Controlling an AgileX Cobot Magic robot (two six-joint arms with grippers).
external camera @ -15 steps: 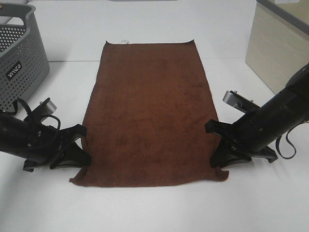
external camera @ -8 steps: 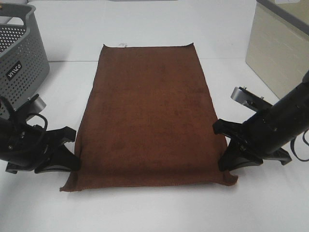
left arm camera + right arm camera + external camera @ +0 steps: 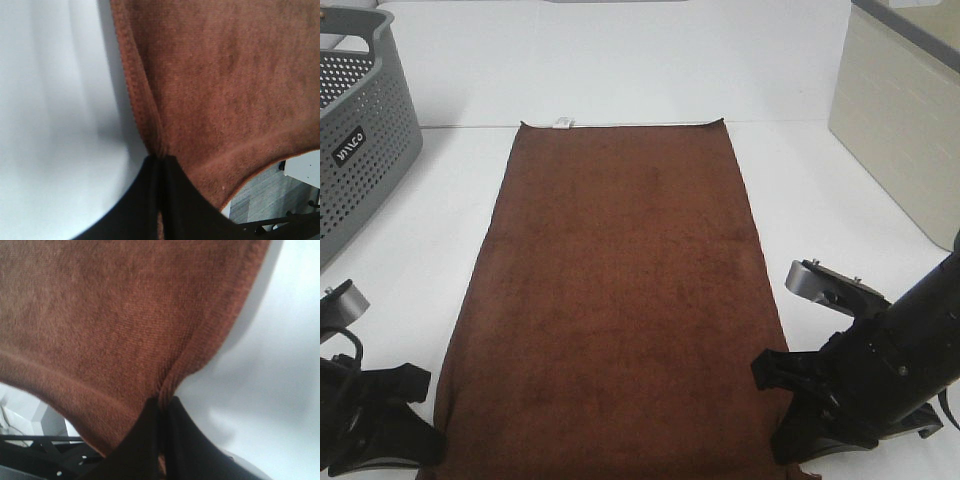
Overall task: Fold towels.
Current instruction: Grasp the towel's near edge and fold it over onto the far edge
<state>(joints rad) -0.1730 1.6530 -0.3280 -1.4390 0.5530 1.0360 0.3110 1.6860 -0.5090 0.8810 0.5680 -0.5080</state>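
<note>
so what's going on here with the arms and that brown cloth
The two arms are working a reddish-brown towel spread flat on the white table. The left tool and the right tool are each shut on a side edge near the towel's near end. Its white tag sits at the far edge. No fold is made yet.

light: bright, even | glare: white table [image 3: 45, 75] washed out | wrist views: blurred | shadows: soft beside towel [image 3: 100, 315]

Left hand [image 3: 433, 415] and right hand [image 3: 770, 412] dragged the towel [image 3: 620, 290] nearer — now flatter.
</note>
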